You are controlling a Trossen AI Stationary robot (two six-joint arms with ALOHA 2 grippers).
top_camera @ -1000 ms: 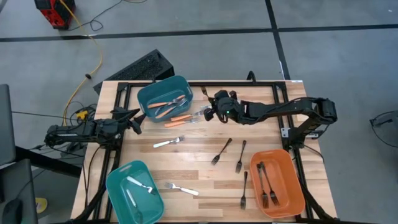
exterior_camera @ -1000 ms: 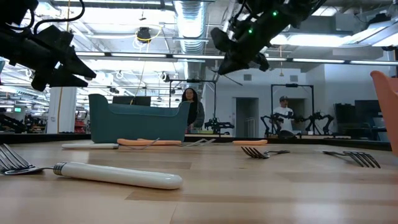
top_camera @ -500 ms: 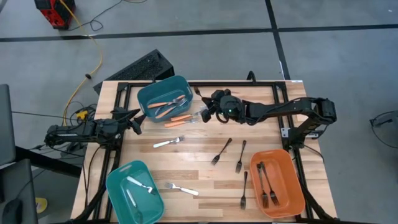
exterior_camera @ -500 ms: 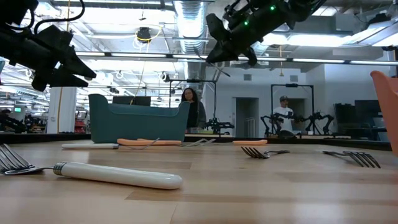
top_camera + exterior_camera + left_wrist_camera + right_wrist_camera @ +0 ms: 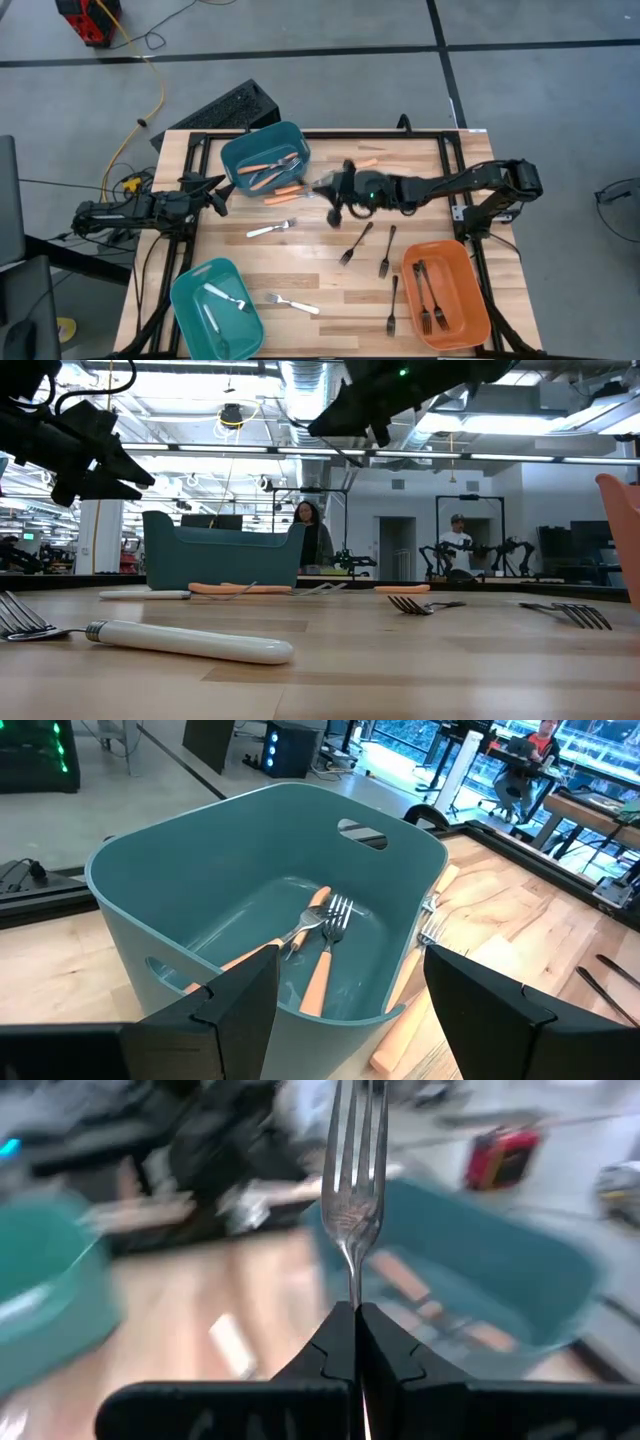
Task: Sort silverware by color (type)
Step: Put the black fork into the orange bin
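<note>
Sorting partly done, judged from the present layout. Right end effector (image 5: 335,190): fingers pressed together on the neck of a black fork (image 5: 352,1180), tines pointing away from the wrist, carried above the worktop (image 5: 320,255) just beside the rear teal bin (image 5: 262,158); in the low view it rides high over the boards. Left end effector (image 5: 210,195): fingers spread wide and holding nothing, waiting at the worktop's left edge and facing that same bin. Rear teal bin: holds several orange-handled pieces (image 5: 320,960), including a fork and a spoon. Front teal bin (image 5: 215,308), at the near left corner: holds white-handled forks (image 5: 225,298); the count cannot be read. Orange bin (image 5: 445,295), near right: holds black forks (image 5: 428,295), two. Still loose on the worktop: two orange-handled pieces (image 5: 285,197) lying against the rear bin's outer wall, a further orange handle (image 5: 366,161) behind the right arm, a white-handled fork (image 5: 270,229) at left centre, another white-handled fork (image 5: 293,303) beside the front teal bin, and three black forks (image 5: 356,242) between the centre and the orange bin. Remaining work, by estimate: the carried fork plus roughly eight loose pieces.
</note>
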